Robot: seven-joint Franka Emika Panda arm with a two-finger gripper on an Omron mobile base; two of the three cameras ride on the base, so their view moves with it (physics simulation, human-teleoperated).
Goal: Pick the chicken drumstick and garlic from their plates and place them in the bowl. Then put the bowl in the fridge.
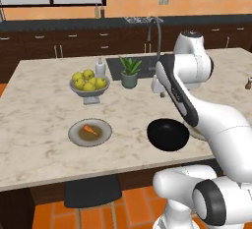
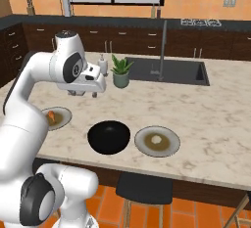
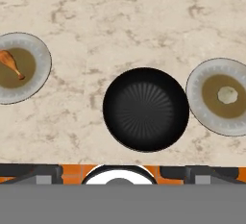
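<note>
Bowl first, nearest the counter's front edge: it is sitting empty and glossy black between the 2 plates, the gripper hanging high above it and carrying nothing. Whether its jaws are parted I cannot tell, since the fingertips are barely showing. On the plate to the robot's left the chicken drumstick is lying on the brown centre; on the right plate the garlic is resting mid-dish. Neither pick has begun, by my judgement. For the drumstick, coming down over its thicker end with the fingers straddling its narrow width should be giving the surest hold. Farther back, a fruit bowl, a potted plant and the sink are standing well apart from the work.
</note>
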